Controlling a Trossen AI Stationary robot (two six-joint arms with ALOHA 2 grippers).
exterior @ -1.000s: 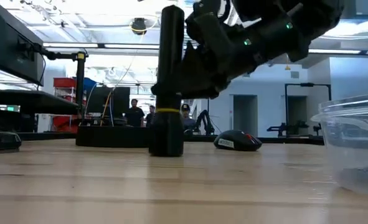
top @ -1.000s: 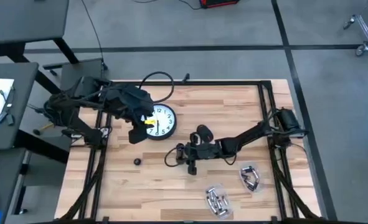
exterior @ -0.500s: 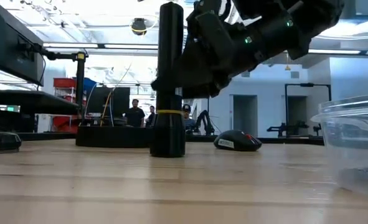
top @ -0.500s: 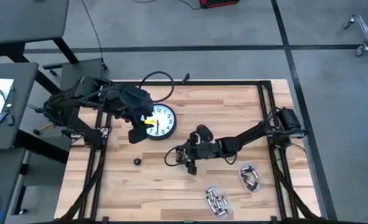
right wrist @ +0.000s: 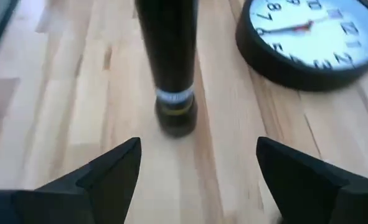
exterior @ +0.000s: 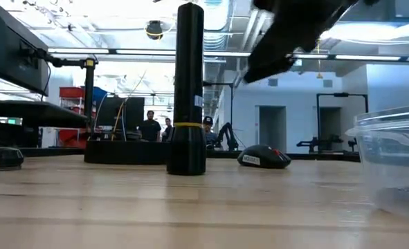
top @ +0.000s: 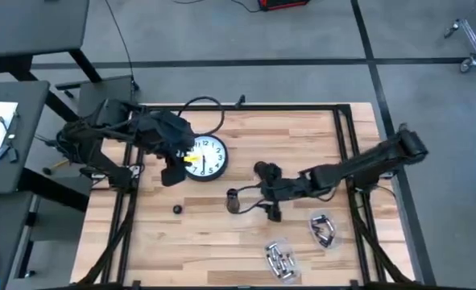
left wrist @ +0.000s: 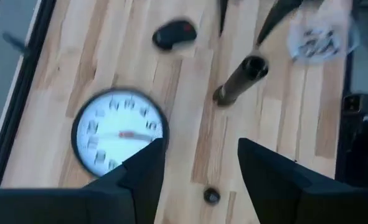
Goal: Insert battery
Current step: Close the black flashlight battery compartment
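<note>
Flashlight upright on wooden table; both claws spread wide; people stand behind.

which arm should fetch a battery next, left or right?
Right, probably. The right claw is open, beside the upright flashlight, and the battery containers lie on its side of the table. The left claw is open too, but hovers by the clock, farther from the batteries.

Upright near the table's middle: flashlight, with mouse just beside, toward the right. Nearer the left edge: clock; cap toward the front edge. Near the front right corner: two containers.
</note>
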